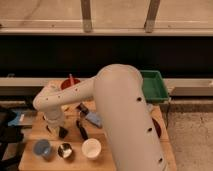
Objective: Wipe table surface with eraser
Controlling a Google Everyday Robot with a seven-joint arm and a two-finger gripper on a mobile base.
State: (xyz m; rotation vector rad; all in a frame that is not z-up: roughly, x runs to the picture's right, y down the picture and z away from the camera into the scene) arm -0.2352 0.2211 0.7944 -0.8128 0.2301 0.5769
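Note:
The table surface [33,159] is a light-brown wooden top in the lower left of the camera view. My white arm curves from the lower right over the table to the left. My gripper [58,128] points down at the table's left part. A black block, the eraser [63,133], lies on the table right at the gripper's tip. I cannot tell whether the gripper holds it.
A slender black-handled tool [81,130] and a light-blue block [93,119] lie right of the eraser. A blue cup [42,148], metal cup [64,150] and white cup [91,148] stand along the front. A red bowl [70,82] and green tray [155,85] are at the back.

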